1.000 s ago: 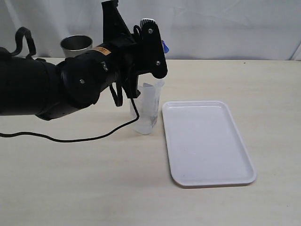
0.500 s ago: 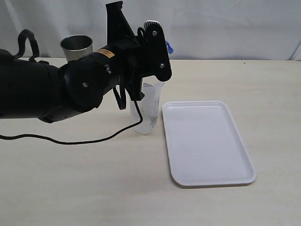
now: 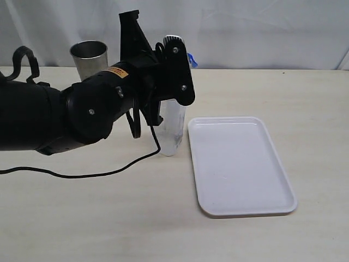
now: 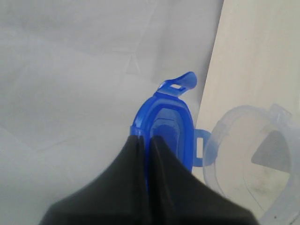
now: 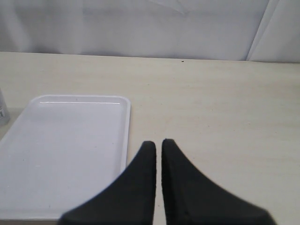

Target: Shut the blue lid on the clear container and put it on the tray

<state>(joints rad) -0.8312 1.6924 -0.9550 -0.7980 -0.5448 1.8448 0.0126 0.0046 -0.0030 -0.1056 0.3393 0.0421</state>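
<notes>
pinching blue lid [image 4: 168, 117], left gripper [image 4: 146, 140]; wrist view shows grip, exterior hides it. tray [image 3: 240, 164] at 3 o'clock of clear container [image 3: 173, 131]. right gripper [image 5: 158, 143] pressed together.

Robot lab / data-collection bench, not a home: bare pale tabletop [image 3: 82, 218], white cloth backdrop [image 3: 262, 27] across 12 o'clock, black robot arm [image 3: 65, 114] w/ loose cable [image 3: 98, 175] at 9 o'clock. Staged props: steel tumbler [image 3: 89, 54] at 11, white tray [image 3: 240, 164] at 4.
</notes>
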